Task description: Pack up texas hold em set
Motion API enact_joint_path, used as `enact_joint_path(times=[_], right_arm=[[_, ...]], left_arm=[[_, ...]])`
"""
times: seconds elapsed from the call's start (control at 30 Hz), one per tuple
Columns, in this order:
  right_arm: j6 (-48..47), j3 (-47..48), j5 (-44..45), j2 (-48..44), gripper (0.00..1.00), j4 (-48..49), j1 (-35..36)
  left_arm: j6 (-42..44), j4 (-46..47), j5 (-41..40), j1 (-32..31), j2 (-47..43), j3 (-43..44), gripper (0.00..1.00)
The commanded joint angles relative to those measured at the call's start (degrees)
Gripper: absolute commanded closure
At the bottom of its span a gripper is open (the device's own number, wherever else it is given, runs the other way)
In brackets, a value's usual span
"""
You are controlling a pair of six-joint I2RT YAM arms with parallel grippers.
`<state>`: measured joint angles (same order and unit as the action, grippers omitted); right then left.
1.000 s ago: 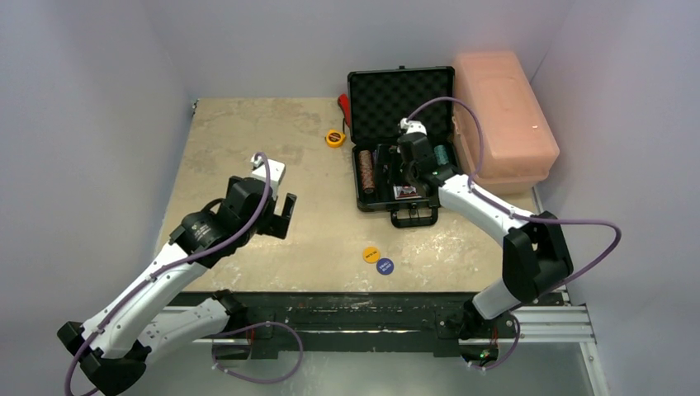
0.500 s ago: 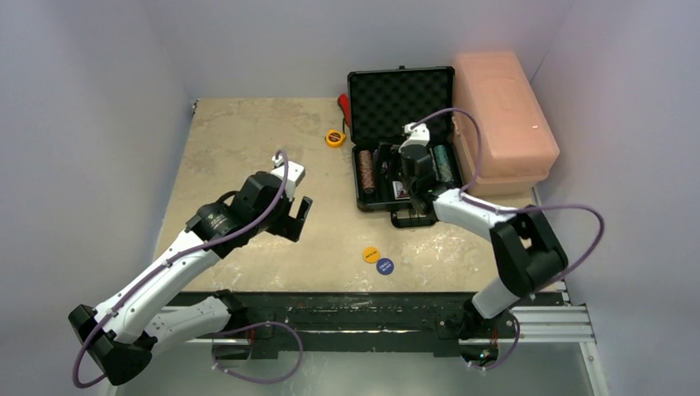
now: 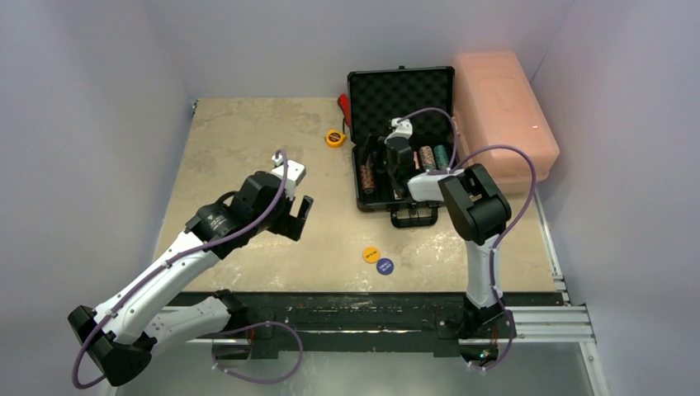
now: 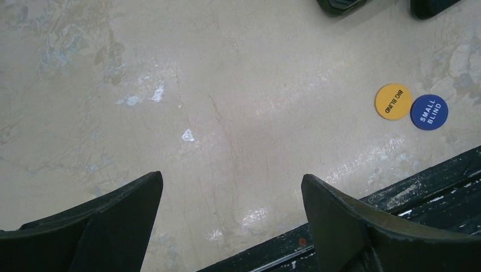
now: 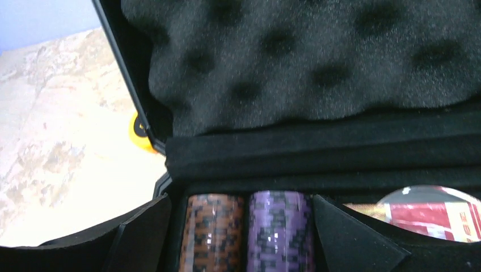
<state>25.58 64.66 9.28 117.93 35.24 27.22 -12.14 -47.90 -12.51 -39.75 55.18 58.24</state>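
The black briefcase (image 3: pixel 357 173) lies open at the back right, its foam lid (image 3: pixel 402 95) up. My right gripper (image 3: pixel 388 169) is open and low inside it. In the right wrist view its fingers (image 5: pixel 340 238) straddle a brown chip stack (image 5: pixel 212 232) and a purple chip stack (image 5: pixel 279 229); a red card deck (image 5: pixel 437 218) lies to the right. More chip stacks (image 3: pixel 434 157) lie in the case's right part. The yellow button (image 3: pixel 371 254) and blue button (image 3: pixel 385 266) lie on the table near the front edge, also in the left wrist view (image 4: pixel 393 101) (image 4: pixel 429 111). My left gripper (image 3: pixel 297 216) is open and empty above bare table.
The pink plastic box (image 3: pixel 503 115) stands right of the case. A yellow tape measure (image 3: pixel 334 138) and a red tool (image 3: pixel 343 106) lie left of the case. The case handle (image 3: pixel 414 216) sticks out toward the front. The table's front edge (image 4: pixel 340 226) is just below the left gripper.
My right gripper has moved back and down in the case, and slightly left. My left arm swung right and forward, then stayed still.
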Motion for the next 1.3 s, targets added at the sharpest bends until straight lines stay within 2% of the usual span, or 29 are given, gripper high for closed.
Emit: enact_joint_path(times=[0.0,0.13,0.27,0.4,0.53,0.73,1.03,1.13,1.27], right_arm=[[2.9,6.1,-7.4,3.5,0.01,8.4,1.1],[0.6,9.6,-10.1,4.2,0.01,9.4,0.8],[-0.2,8.6,-11.4,-1.1,0.01,3.6,-0.7],[0.1,-3.1,-10.4,-11.2,0.01,5.4,-2.6],[2.3,-10.7,-12.3,-15.5,0.01,8.1,-3.5],[6.5,-6.2,-17.0,-8.2,0.01,7.7,-3.6],[13.8,6.0,-19.1,6.6,0.01,14.1,-4.7],[16.7,9.0,-19.8,9.5,0.01,20.2,-5.3],[26.4,9.9,-21.4,8.3,0.01,29.3,-7.2]], left_arm=[[1.5,1.7,-1.7,0.3,-0.7,-0.3,0.07],[1.6,1.5,-2.8,0.4,-0.7,-0.3,0.07],[1.5,1.4,-3.1,0.4,-0.7,-0.4,0.07],[1.5,1.2,-3.2,0.5,-0.7,-0.3,0.07],[1.5,1.1,-2.8,0.5,-1.0,-0.1,0.07],[1.3,1.0,-2.7,0.5,-2.1,-0.3,0.07],[1.2,1.2,-3.4,0.6,-3.3,-0.8,0.07],[1.2,1.2,-2.8,0.6,-2.7,-0.8,0.07],[0.8,0.9,-1.5,0.6,-0.5,-0.4,0.07]])
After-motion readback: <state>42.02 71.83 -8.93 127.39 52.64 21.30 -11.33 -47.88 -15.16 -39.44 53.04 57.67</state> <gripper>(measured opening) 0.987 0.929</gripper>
